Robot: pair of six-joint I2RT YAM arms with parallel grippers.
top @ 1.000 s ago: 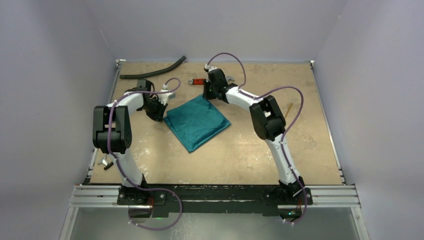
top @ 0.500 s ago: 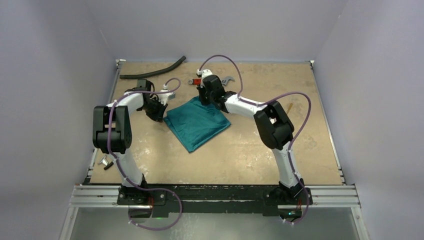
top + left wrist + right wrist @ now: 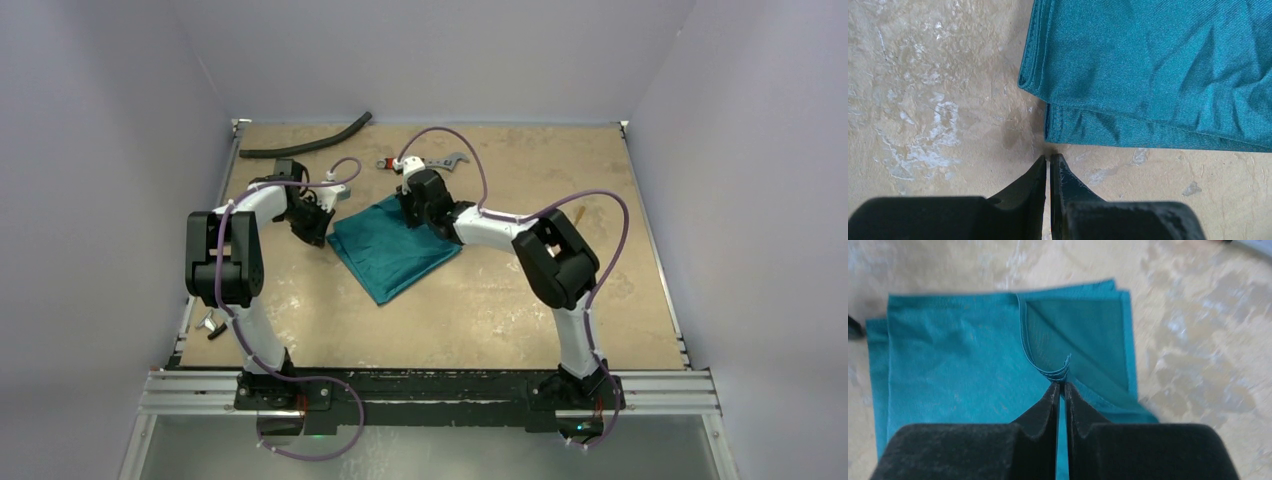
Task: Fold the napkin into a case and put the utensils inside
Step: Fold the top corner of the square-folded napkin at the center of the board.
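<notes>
Currently the napkin [image 3: 392, 245] lies folded into a flat stack of layers on the tabletop [image 3: 480, 310], toward the far middle, between the two arms. The right gripper [image 3: 1060, 386] has its fingers pinched on a corner of the upper layers near the stack's far corner. That corner is lifted and turned back toward the middle of the cloth, exposing a triangular area of the layer below. The left gripper [image 3: 1048, 160] has its fingers pressed together on nothing. Its tips are on bare tabletop just beside the napkin's left corner, apart from the cloth.

The step in hand appears to be forming the flap that opens the pocket. Recommended procedure:

1. Carry the pinched corner low, so the lower layers are not dragged along.
2. Draw it along a straight diagonal, so the crease runs cleanly and the stacked edges stay aligned.
3. Anchor the stack. The left fingers currently restrain nothing, and pressing them onto the left corner would likely prevent sliding.
4. Release only once the flap lies flat, because thin cloth tends to spring back.
</notes>
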